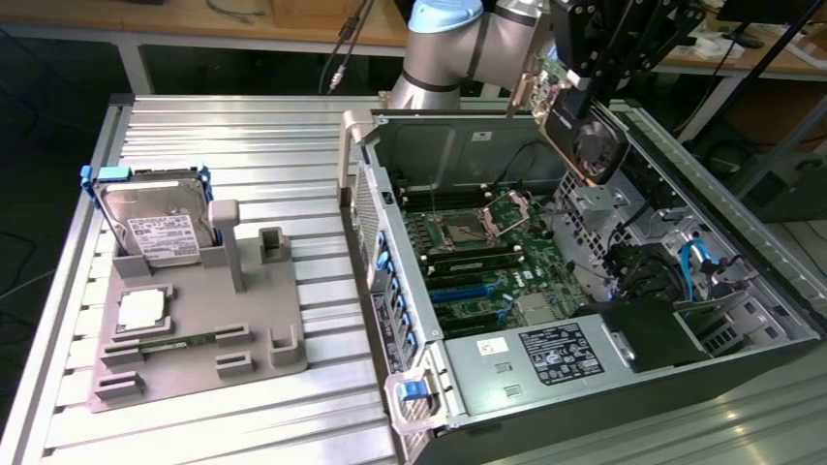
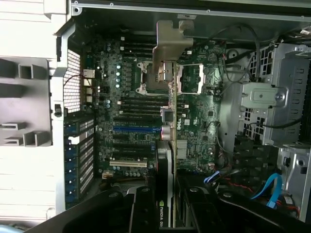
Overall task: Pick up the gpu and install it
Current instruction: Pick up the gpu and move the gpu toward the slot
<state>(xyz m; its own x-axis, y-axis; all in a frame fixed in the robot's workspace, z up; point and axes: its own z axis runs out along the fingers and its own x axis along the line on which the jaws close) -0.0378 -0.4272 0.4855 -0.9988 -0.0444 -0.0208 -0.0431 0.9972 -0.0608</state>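
Gpu: held in the claw at the upper right of the exterior view, clear of the desk and hanging over the open computer case, not yet seated in any slot.
Claw state: jaws partly closed, clamped on the gpu's two flat faces; the wrist view has its dark fingers either side of the card's edge.
Gpu attitude: edge-on and tilted, with the end bracket at the end farthest from the claw.
Handling (judged): light and stiff, but fragile. The board and its components would not tolerate bending or a knock against the case wall.
Where to hold (judged): across the flat faces near the fan shroud, as here, leaving the connector edge and the bracket free.
Gpu appearance: thin rectangular card with a dark shroud, a round fan, a green board edge and a silver bracket.
Below the card: motherboard with the CPU socket and rows of slots.
Desk: ribbed metal surface carrying the case.
Left of the exterior view: grey tray with a hard drive standing in it, well apart from the claw.
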